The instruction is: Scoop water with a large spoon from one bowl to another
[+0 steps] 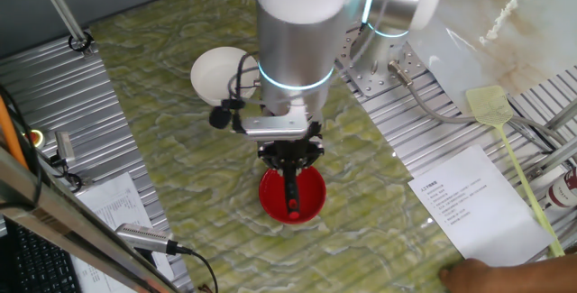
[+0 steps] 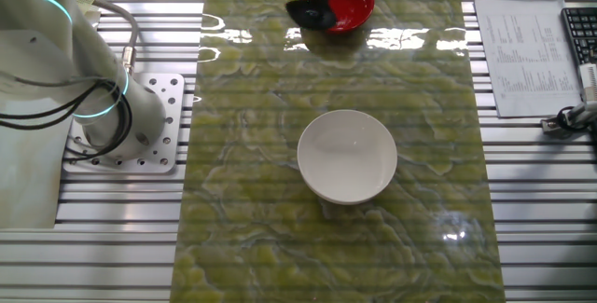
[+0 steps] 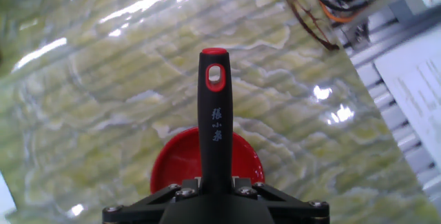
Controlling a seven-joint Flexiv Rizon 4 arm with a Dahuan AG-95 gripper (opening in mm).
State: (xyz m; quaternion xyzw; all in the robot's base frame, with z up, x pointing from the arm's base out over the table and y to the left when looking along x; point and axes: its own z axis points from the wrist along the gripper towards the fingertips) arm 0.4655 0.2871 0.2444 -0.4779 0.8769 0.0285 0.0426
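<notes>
My gripper point(image 1: 290, 160) is shut on the large spoon's black handle point(image 3: 214, 124), whose red tip point(image 1: 293, 209) points toward the camera. It hangs right over the red bowl point(image 1: 311, 199). From the other fixed view the black scoop point(image 2: 311, 13) sits tilted at the red bowl's point(image 2: 354, 3) left rim. The hand view looks down the handle at the red bowl point(image 3: 176, 163) beneath it. The white bowl point(image 2: 347, 155) stands apart in the middle of the green mat, behind the arm in one fixed view point(image 1: 219, 72). Water does not show clearly in either bowl.
A yellow fly swatter point(image 1: 505, 135) and a printed sheet point(image 1: 464, 201) lie on the metal table to the right. A hand point(image 1: 482, 278) shows at the bottom right edge. Cables and a microphone point(image 1: 140, 236) lie left. The robot base point(image 2: 131, 121) stands beside the mat.
</notes>
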